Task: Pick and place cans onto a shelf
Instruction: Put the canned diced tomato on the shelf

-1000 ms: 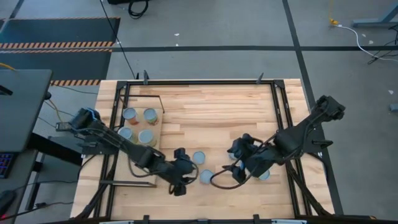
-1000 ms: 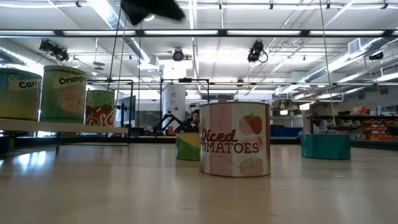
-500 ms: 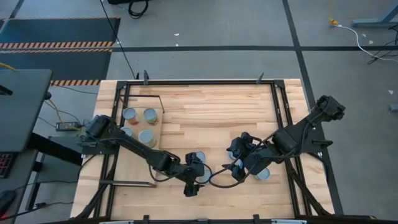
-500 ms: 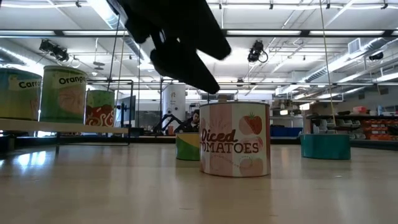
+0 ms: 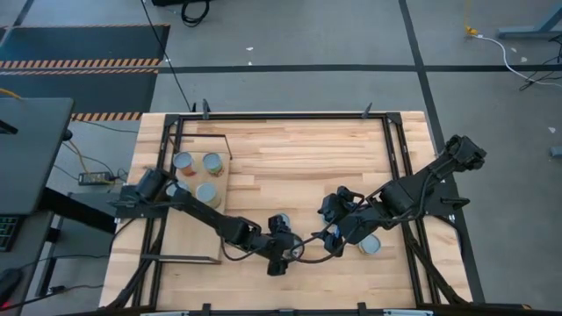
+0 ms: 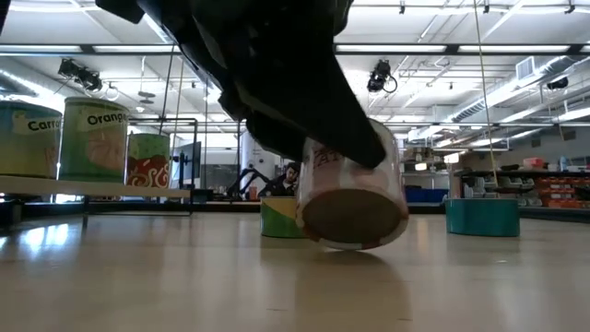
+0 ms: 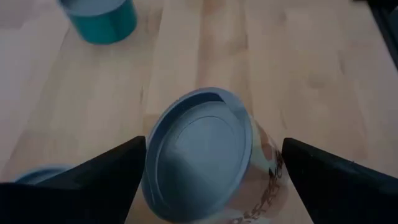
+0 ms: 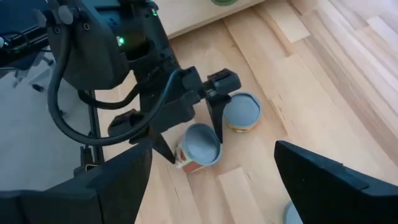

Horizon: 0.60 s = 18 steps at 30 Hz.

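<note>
- High view: four silver-topped cans (image 5: 197,175) already stand on the pale plywood shelf (image 5: 215,209).
- Left pincer (image 5: 283,248) grips a tilted tomato-labelled tin (image 6: 352,197).
- Right pincer (image 5: 332,218) spread open, empty.
- Apparently three tins remain on the table (image 5: 299,154).

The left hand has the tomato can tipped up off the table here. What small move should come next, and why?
Probably a short lift straight up. The left hand straddles the tomato can, which is tilted with its bottom showing and one edge near the table. A second can stands close beside it, so raising first should clear it before swinging toward the shelf.
</note>
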Tool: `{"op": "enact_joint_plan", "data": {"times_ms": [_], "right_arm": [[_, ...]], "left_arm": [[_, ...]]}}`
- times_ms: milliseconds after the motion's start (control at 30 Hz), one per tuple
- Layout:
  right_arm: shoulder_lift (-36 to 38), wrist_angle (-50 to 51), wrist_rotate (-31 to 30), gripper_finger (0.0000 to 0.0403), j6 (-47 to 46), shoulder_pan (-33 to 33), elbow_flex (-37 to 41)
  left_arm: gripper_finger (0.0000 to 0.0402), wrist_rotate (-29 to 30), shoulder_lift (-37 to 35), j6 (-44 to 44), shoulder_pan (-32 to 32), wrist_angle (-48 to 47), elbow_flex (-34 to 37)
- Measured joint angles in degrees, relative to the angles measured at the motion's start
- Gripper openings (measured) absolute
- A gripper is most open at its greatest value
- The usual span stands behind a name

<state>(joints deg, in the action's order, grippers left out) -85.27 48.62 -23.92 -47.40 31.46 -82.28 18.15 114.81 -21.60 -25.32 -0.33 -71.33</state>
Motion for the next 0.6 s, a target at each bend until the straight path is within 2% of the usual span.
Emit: {"op": "enact_joint_plan", "data": {"times_ms": [233,467,600], "right_arm": [[0.00,0.06,-0.05,0.0345,1.08,-0.51,0.02],[0.00,0.33,-0.04,0.0345,3.47,-1.76,0.04],[0.00,0.35,0.03,0.0345,5.02,-2.78,0.04]], "left_arm": [[0.0380,0.97,0.15,-0.64,0.03,0.39,-0.08],[0.0380,1.62,0.17,-0.68,-2.13,-8.49,-6.73],[0.0380,3.70,0.17,-1.79,-3.24,-9.56,-7.93]]}}
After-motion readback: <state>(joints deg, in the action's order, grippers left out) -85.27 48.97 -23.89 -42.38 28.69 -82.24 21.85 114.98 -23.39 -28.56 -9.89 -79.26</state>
